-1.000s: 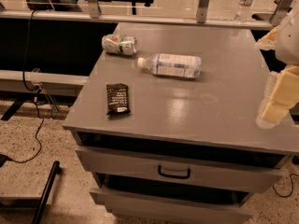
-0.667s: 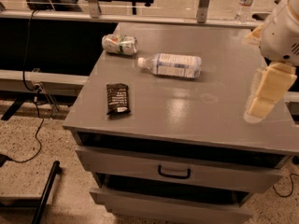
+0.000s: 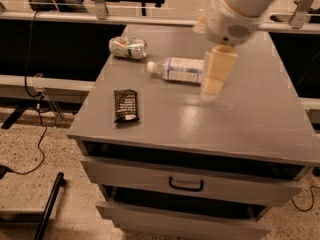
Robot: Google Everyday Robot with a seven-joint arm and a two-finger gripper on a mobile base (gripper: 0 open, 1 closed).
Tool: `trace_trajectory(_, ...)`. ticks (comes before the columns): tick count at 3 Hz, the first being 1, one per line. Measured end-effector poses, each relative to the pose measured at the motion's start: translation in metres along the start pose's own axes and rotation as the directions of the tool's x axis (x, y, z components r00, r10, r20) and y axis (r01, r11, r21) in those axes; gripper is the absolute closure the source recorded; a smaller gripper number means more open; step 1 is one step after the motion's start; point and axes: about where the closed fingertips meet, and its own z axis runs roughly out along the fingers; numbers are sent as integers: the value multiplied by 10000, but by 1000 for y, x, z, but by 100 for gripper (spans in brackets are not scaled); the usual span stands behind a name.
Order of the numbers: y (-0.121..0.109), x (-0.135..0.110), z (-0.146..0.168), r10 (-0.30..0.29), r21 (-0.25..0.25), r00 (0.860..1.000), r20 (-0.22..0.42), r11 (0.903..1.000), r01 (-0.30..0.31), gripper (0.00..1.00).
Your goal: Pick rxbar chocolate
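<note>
The rxbar chocolate (image 3: 125,105) is a small flat dark wrapper with white text. It lies flat near the front left corner of the grey cabinet top (image 3: 250,124). My gripper (image 3: 211,91) hangs from the white arm above the middle of the top. It is right of the bar, well apart from it, and just in front of the water bottle. It holds nothing that I can see.
A clear water bottle (image 3: 177,69) lies on its side behind the bar. A crushed green-and-white can (image 3: 128,47) lies at the back left. Drawers with a dark handle (image 3: 186,185) are below. Cables and a black stand leg (image 3: 47,211) are on the floor at left.
My arm and gripper have moved left from the right edge to above the middle of the top, nearer the bottle. The bar, bottle and can lie as before.
</note>
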Motion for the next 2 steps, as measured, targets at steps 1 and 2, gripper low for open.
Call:
trace_trajectory(1, -26, -55, 24, -860, -142, 9960, 243, 9962, 863, 0)
trace_trajectory(2, -30, -69, 28, -1081, -145, 9936, 341, 9940, 1087, 0)
